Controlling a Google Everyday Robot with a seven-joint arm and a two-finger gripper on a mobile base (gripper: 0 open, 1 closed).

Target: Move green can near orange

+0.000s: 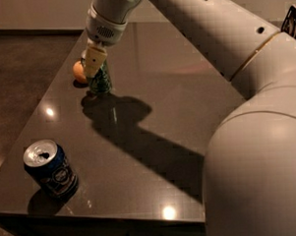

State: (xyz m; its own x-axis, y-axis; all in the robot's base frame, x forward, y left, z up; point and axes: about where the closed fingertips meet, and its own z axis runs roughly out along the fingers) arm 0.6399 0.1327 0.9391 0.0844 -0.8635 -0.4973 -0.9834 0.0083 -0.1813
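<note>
The green can [100,82] stands upright on the dark table [153,115] at the far left. The orange [78,71] sits just to its left, close beside it and partly hidden behind my finger. My gripper [95,63] reaches down from above and is shut on the green can, with a pale finger [93,61] covering the can's upper part. The can's base looks to be on or just above the tabletop.
A dark blue can [49,168] with a white logo and an opened silver top stands near the table's front left corner. My large pale arm [252,135] fills the right side of the view. The table's left edge runs close to the orange.
</note>
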